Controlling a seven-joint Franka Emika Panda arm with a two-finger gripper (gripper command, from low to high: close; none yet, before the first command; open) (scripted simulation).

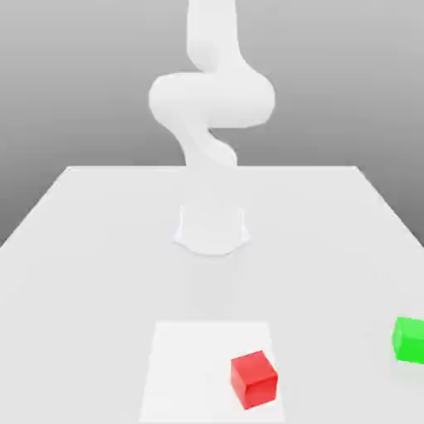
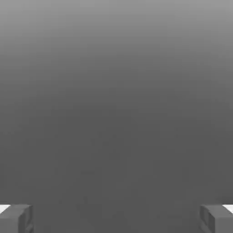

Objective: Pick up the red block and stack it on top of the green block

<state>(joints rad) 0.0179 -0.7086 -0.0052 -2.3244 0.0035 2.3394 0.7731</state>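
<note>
Starting at the approach step, by my reading: nothing is grasped and both blocks sit untouched on the table [image 1: 99,248].

Objects. The red block [image 1: 253,378] rests near the front edge in the exterior view, on a paler square patch [image 1: 190,364] of the tabletop, toward that patch's right side. It sits slightly turned, one corner facing the camera. The green block [image 1: 409,339] lies well apart from it, at the exterior view's right edge and partly cut off by the frame, a little farther back than the red one. Neither touches anything but the table.

Gripper. In the hand view the gripper [image 2: 116,218] is spread wide, with one fingertip [image 2: 16,218] at each side of the frame and only bare grey surface between them. Released, holding nothing.

Arm. In the exterior view the white arm [image 1: 211,99] rises from its round base [image 1: 212,228] at mid-table, folds into a bulky elbow and continues up out of frame. It stands behind both blocks, not over either.

Next move, as I judge it: bring the hand forward and down over the red block, rotating the wrist so the fingers square up with two opposite faces, since the block sits skewed. Then descend with the jaws wide, close, lift clear, and carry toward the green block on the exterior view's right.

Risk: a misaligned wrist would catch the corners and twist the block.
</note>
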